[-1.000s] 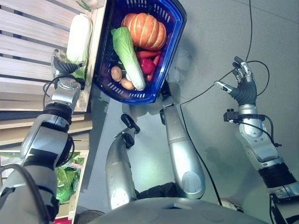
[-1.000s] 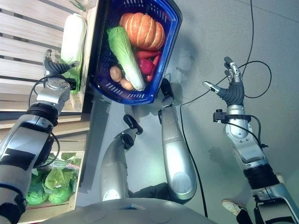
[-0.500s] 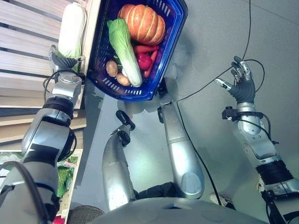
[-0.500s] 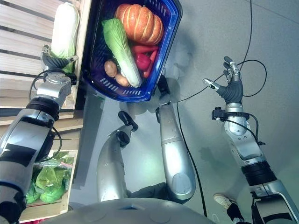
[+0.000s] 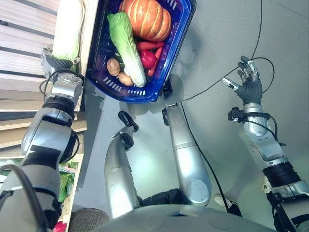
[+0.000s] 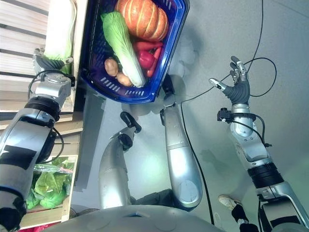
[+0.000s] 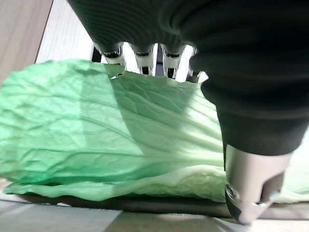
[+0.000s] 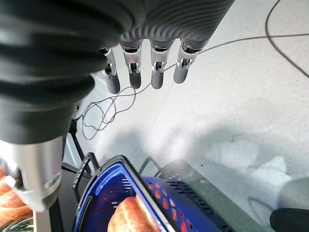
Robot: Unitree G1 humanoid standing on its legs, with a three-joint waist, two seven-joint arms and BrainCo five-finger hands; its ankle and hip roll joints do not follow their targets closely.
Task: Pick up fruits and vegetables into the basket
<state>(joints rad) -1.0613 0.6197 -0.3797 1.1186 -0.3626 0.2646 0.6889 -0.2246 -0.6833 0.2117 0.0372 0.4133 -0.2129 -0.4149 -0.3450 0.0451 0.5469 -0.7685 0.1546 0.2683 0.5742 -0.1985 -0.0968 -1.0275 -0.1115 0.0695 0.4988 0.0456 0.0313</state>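
1. Left robot hand [image 5: 54,62] is at the leafy end of a long pale-green napa cabbage [image 5: 67,29] lying on the slatted wooden shelf [image 5: 24,58]. In the left wrist view its fingers [image 7: 140,60] go over the far side of the crinkled green leaves [image 7: 96,140] and their ends are hidden, with the thumb [image 7: 248,188] on the near side. Cannot tell if it has closed on the cabbage or just rests against it.
2. Change over the last second: the whole head view has shifted, so the camera moved. Relative to the cabbage, the left robot hand looks to sit in much the same place as before. My read: reach is done, grasp is pending or in progress, no lift yet.
3. Just beside that hand, on its right, sits the dark-blue plastic mesh basket [image 5: 177,36]. Load inside: ribbed orange pumpkin [image 5: 146,18], a second green-and-white napa cabbage [image 5: 126,46], glossy red pepper [image 5: 147,60], two tan potatoes [image 5: 118,72]. Contents look unchanged.
4. Right robot hand [image 5: 248,83] is well apart from the basket, over grey floor, fingers spread and relaxed, holding nothing. Idle, as it was earlier.
5. Handling, as a judgement: cabbage leaves are thin, soft and veined, and will crush or slip; the firmer white body further up the shelf is the better grip. The basket is fairly full, so the free space is tight.
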